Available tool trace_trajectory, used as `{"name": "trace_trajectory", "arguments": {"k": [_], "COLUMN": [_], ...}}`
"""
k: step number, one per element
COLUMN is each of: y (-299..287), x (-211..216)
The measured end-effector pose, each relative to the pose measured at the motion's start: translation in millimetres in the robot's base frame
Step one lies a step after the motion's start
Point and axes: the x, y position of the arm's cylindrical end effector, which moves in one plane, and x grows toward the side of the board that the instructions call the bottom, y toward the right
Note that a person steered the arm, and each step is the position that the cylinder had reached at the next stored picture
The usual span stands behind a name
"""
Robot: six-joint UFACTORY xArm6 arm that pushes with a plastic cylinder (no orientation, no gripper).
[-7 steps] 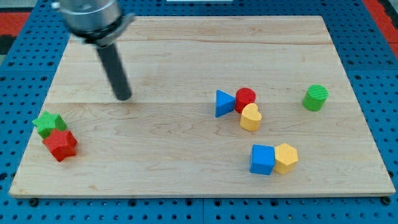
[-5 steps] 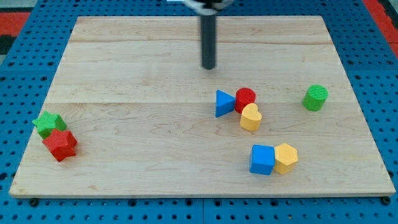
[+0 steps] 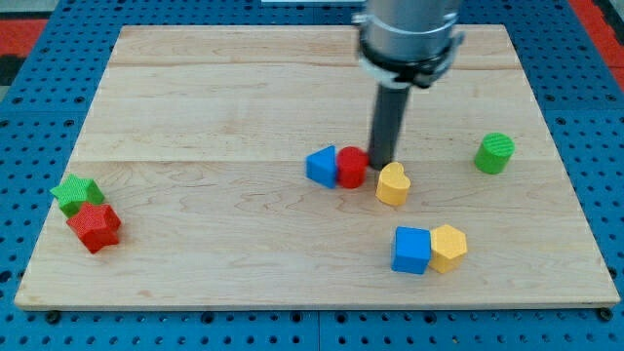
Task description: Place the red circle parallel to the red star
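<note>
Rod tip (image 3: 379, 162) sits at the right edge of the red circle (image 3: 352, 168), touching it, just above-left of the yellow heart (image 3: 393, 184). Blue triangle (image 3: 321, 166) touches the circle's left side. No fingers on this rig, only the rod. Red star (image 3: 95, 226) sits far at the counter's (image 3: 244, 88) left, against the green star (image 3: 77, 193). Green cylinder (image 3: 494, 153) at right; blue cube (image 3: 411, 251) and yellow hexagon (image 3: 448, 247) touching, lower right.
</note>
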Motion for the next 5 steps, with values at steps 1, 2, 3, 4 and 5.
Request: {"name": "trace_trajectory", "arguments": {"k": [1,2,3,4,5], "y": [-52,-115,-149,-146,-140], "x": [10,21,23,38,54]}}
